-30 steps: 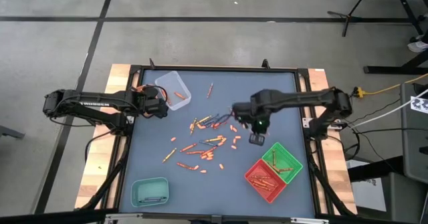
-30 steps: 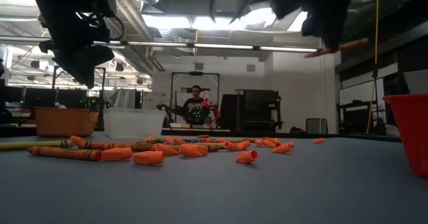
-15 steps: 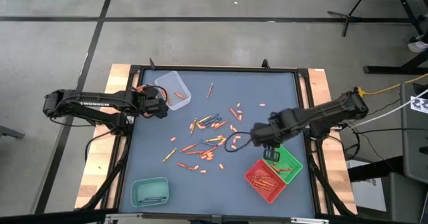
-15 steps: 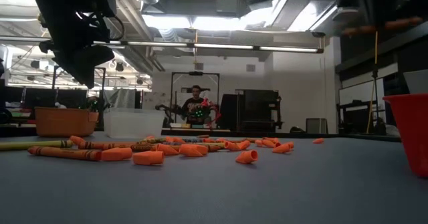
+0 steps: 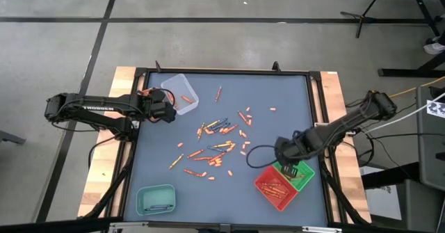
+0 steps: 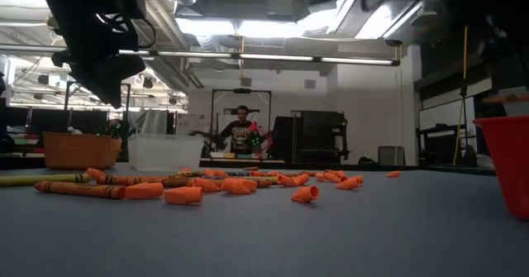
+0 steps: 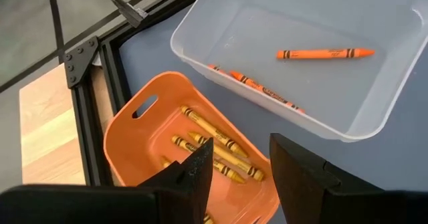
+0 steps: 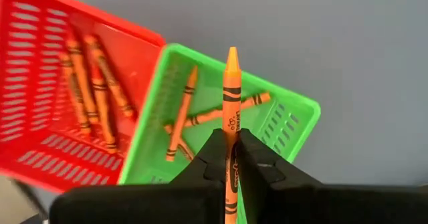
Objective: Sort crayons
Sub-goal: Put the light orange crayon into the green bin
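Many crayons (image 5: 215,146), mostly orange, lie scattered on the dark table's middle. My right gripper (image 5: 288,165) hangs over the green tray (image 5: 300,170) and is shut on one orange crayon (image 8: 231,97). The green tray holds a few orange crayons (image 8: 200,117). The red tray (image 5: 272,188) beside it holds several more (image 8: 90,90). My left gripper (image 7: 242,167) is open and empty at the table's left, over the orange tray (image 7: 144,140) with yellow crayons, next to the clear tray (image 5: 179,92). My right gripper pinches the orange crayon between its two fingers by its rear part (image 8: 231,147). The crayon runs along the fingers, and its pointed end (image 8: 232,53) sticks out well beyond the fingertips. It is lifted clear, above the green tray.
A teal tray (image 5: 156,199) stands at the near left corner. The clear tray holds a few orange crayons (image 7: 324,53). A raised black frame (image 5: 316,115) borders the table. In the low view a person (image 6: 240,132) sits far behind the table.
My right gripper has carried the orange crayon from the table's middle toward the right and near edges, ending over the green tray. The crayon has stayed in the shut fingers throughout.
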You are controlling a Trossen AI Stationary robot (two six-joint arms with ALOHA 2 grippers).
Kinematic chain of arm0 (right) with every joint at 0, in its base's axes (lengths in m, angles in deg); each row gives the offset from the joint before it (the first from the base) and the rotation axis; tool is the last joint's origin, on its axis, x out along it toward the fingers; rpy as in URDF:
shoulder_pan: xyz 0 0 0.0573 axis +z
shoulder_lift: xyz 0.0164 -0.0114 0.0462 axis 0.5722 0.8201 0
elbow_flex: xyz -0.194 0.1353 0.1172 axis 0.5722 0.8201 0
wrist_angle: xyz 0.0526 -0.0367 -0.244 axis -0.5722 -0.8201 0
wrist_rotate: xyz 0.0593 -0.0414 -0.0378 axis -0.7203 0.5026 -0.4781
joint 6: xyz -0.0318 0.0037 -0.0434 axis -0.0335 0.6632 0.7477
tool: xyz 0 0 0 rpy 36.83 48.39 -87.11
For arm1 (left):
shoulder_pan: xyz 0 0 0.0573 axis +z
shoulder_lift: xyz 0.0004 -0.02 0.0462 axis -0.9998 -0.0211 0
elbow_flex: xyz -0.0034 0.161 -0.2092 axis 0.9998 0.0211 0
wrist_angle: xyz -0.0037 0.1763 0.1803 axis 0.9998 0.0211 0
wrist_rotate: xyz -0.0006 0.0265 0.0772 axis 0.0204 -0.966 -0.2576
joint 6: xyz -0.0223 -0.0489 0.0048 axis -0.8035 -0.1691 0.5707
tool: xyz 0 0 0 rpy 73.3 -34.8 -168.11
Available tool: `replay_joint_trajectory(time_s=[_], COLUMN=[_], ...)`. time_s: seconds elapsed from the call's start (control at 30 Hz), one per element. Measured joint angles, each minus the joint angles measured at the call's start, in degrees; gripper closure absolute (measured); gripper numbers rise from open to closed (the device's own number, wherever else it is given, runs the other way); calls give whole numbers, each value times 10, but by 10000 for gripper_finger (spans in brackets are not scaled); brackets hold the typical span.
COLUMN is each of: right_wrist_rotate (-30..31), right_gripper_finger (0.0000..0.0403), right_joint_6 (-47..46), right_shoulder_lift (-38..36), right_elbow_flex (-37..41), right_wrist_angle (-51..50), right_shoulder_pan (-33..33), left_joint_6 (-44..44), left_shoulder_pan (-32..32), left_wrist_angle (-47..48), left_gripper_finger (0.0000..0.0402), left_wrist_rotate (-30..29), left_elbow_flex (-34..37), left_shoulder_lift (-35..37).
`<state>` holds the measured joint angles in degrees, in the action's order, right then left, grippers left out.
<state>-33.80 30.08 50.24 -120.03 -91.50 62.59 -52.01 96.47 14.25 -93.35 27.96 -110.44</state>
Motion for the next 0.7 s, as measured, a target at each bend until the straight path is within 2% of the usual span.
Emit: replay_joint_trajectory(time_s=[0.3, 0.57, 0.7], right_wrist_rotate=[-14, -3, -3], right_gripper_finger=[388, 388, 388], right_joint_6=[-20, -18, -16], right_shoulder_lift=[2, 2, 2], right_elbow_flex=[53, 53, 53], right_wrist_angle=[14, 48, 74], right_shoulder_pan=[8, 8, 8], left_joint_6=[35, 132, 180], left_shoulder_pan=[-2, -25, -41], left_wrist_angle=[-33, -150, -210], left_gripper_finger=[272, 272, 272], left_wrist_rotate=[1, 4, 41], left_elbow_flex=[0, 0, 0], left_shoulder_lift=[0, 0, 0])
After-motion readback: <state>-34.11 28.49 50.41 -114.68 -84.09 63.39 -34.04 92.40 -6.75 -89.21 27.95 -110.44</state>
